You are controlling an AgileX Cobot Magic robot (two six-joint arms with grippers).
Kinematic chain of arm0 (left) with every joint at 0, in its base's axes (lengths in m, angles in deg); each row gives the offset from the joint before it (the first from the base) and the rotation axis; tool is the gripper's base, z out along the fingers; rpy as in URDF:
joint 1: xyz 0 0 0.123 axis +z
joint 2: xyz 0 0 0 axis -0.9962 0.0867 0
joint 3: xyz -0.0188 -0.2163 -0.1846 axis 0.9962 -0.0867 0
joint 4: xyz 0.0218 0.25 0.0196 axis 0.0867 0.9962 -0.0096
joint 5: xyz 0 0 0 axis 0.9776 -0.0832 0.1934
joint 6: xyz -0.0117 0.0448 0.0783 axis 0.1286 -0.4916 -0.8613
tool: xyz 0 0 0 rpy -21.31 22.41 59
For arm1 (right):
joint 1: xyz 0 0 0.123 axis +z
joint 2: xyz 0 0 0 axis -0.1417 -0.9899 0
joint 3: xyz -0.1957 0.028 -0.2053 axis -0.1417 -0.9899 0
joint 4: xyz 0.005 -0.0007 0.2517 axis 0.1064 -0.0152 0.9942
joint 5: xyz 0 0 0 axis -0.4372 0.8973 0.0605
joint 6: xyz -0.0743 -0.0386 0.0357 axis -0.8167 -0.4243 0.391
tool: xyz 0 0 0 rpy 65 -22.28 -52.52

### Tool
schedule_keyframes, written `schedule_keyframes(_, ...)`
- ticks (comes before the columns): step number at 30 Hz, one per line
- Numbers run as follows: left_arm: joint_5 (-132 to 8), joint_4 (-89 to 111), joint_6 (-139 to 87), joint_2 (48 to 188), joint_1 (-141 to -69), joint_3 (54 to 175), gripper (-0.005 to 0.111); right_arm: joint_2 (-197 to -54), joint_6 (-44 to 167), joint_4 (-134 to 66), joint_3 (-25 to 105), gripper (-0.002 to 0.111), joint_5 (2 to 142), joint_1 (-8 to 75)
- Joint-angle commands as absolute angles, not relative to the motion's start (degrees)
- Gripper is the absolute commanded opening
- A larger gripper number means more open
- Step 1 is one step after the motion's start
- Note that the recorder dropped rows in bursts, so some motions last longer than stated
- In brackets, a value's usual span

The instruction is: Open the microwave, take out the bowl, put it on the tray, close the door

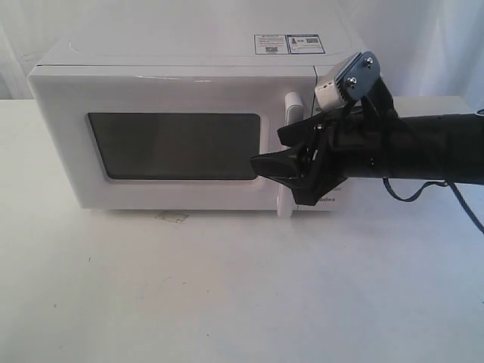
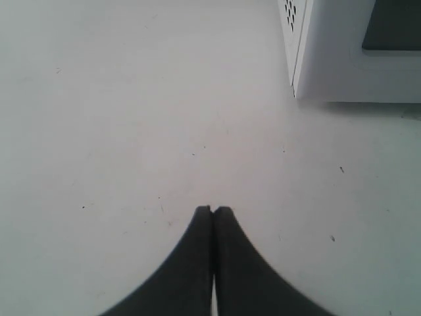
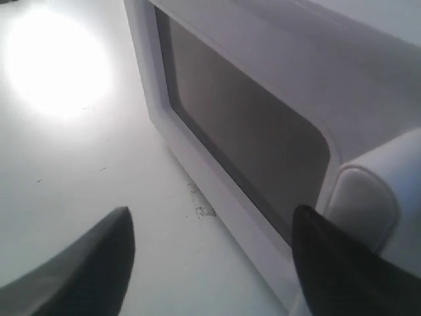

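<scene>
Step in hand: opening the door (image 1: 60,151), which is shut on the microwave (image 1: 189,53). My right pincer (image 1: 268,149) stands apart at the handle (image 1: 293,106), gripping nothing; my left pincer (image 2: 212,210) is together above the table (image 2: 131,99). Bowl not visible, presumably behind the dark window (image 1: 174,145). Next: clamp the handle squarely, then pull along the hinge arc

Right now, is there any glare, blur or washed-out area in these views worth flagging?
Exterior view: overexposed, the white microwave nearly merging with the backdrop; its window shows nothing inside. Right wrist view: a blown-out glare patch on the table; the right fingers are blurred. Left wrist view: even light; the left fingers look soft.
</scene>
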State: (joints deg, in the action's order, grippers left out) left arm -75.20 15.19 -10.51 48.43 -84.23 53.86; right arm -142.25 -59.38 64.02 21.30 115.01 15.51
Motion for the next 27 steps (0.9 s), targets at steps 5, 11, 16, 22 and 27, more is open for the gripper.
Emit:
schedule_keyframes(5, -75.2, 15.0, -10.5, 48.2, -84.1, 53.7, 0.0, -143.4, -59.2, 65.7, 22.3, 0.031, 112.9, 15.1)
schedule_keyframes(11, -75.2, 15.0, -10.5, 48.2, -84.1, 53.7, 0.0, -143.4, -58.8, 65.7, 22.4, 0.0, 113.7, 15.1)
schedule_keyframes(16, -75.2, 15.0, -10.5, 48.2, -84.1, 53.7, 0.0, -143.4, -58.8, 65.7, 22.4, 0.0, 116.3, 15.1)
schedule_keyframes(22, -75.2, 15.0, -10.5, 48.2, -84.1, 53.7, 0.0, -142.7, -57.7, 65.7, 22.3, 0.0, 115.9, 15.0)
schedule_keyframes(27, -75.2, 15.0, -10.5, 48.2, -84.1, 53.7, 0.0, -136.9, -56.5, 60.5, 18.9, 0.0, 118.1, 12.8)
